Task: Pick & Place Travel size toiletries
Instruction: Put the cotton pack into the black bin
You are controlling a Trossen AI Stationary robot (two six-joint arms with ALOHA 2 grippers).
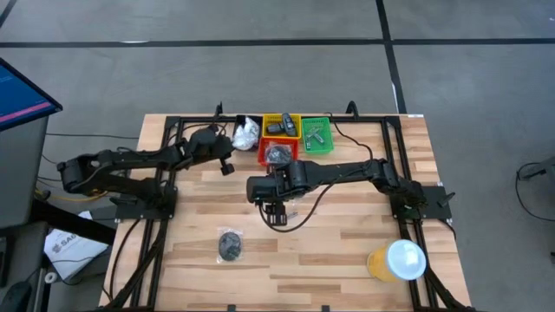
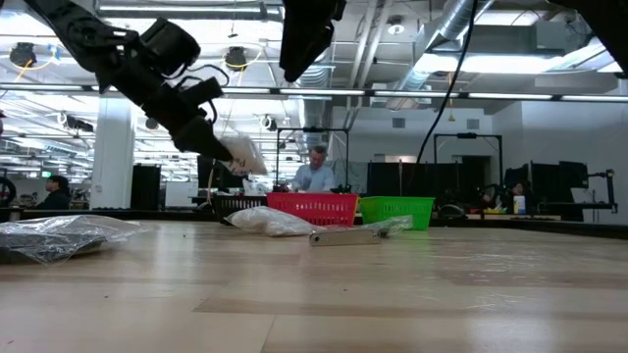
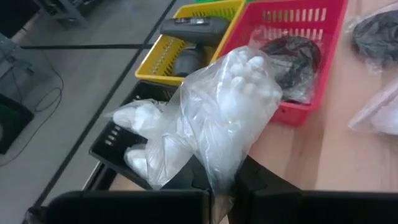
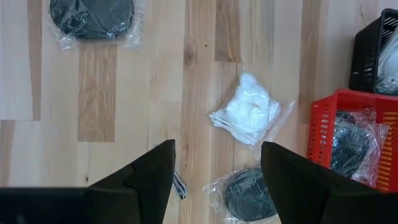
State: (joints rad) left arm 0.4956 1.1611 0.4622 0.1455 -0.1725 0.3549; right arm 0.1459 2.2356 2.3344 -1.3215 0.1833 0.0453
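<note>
Packet (image 3: 211, 124) pinched in left pincer (image 3: 221, 186) — hanging above black bin (image 3: 118, 146).

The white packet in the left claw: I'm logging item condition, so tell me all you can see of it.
The clear crinkly plastic packet of white lumpy pieces hangs pinched by one end in the shut left claw, lifted off the wooden table. It looks soft and bunched, not torn. It is held above the black slotted bin, beside the yellow plastic bin and red plastic bin; only the claw touches it.

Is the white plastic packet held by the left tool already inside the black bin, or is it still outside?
Still outside. The left tool is shut on the white packet and holds it above the black bin, clear of the table in the low view.
</note>
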